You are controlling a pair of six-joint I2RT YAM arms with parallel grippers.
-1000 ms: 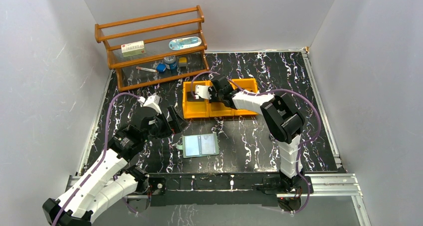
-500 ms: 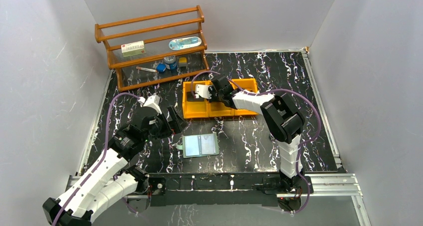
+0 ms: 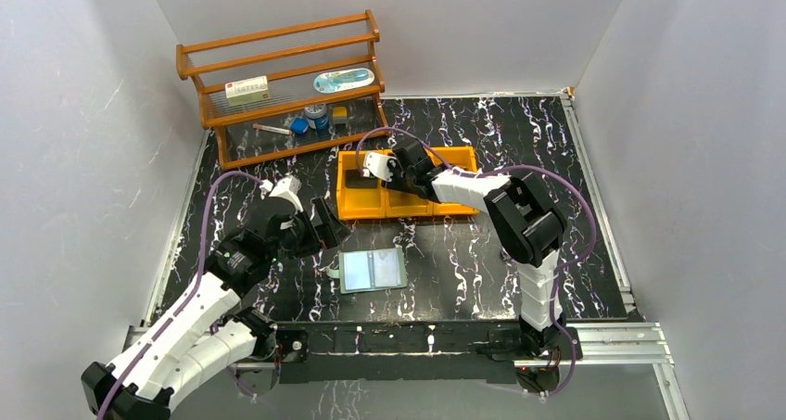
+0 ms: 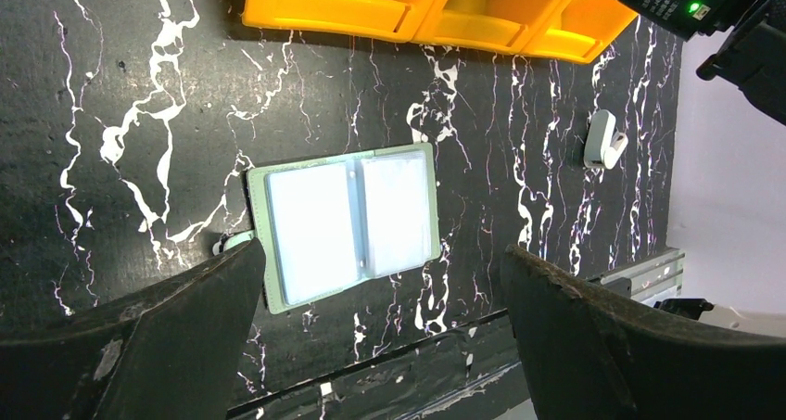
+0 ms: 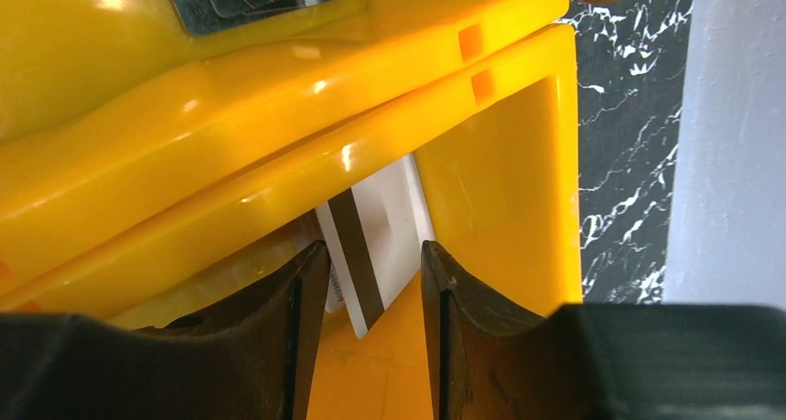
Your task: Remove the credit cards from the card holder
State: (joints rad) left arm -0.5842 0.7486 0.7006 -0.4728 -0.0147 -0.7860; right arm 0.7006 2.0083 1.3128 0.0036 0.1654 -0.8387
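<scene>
The black marbled table [image 3: 482, 272] fills the overhead view, with a wooden rack [image 3: 278, 77] at upper left. At centre is the orange bin [image 3: 366, 209]. The right gripper [image 3: 375, 168] is in its middle compartment, jaws parted, and a striped card [image 5: 389, 202] lies loose between them. At lower centre the card holder [image 3: 372, 270] lies open. The left gripper [image 3: 324, 227], just up-left of it, gapes wide and empty.
</scene>
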